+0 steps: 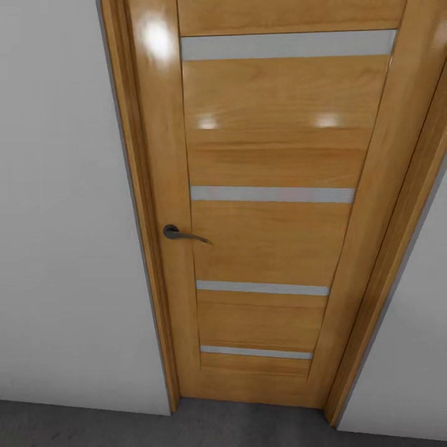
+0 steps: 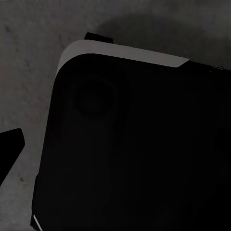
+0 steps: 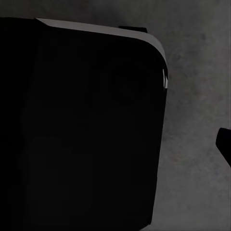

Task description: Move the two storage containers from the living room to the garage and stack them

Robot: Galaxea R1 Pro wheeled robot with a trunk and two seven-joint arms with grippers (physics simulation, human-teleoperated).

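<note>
The robot is facing a closed wooden door (image 1: 267,211) with a dark lever handle (image 1: 180,234), set in a light-grey wall (image 1: 62,217) above a dark concrete floor (image 1: 74,428). Both wrist cameras are looking down past a black rounded body (image 2: 134,154), probably the robot's base. Containers are nowhere in sight, so carrying and stacking seemingly remain. Finger state cannot be told.

A closed wooden door (image 1: 267,236) blocks the way ahead, its dark handle (image 1: 180,234) sticking out near its left edge. Plain walls (image 1: 62,217) close both sides. In front of it, the grey floor (image 1: 93,428) is free.
</note>
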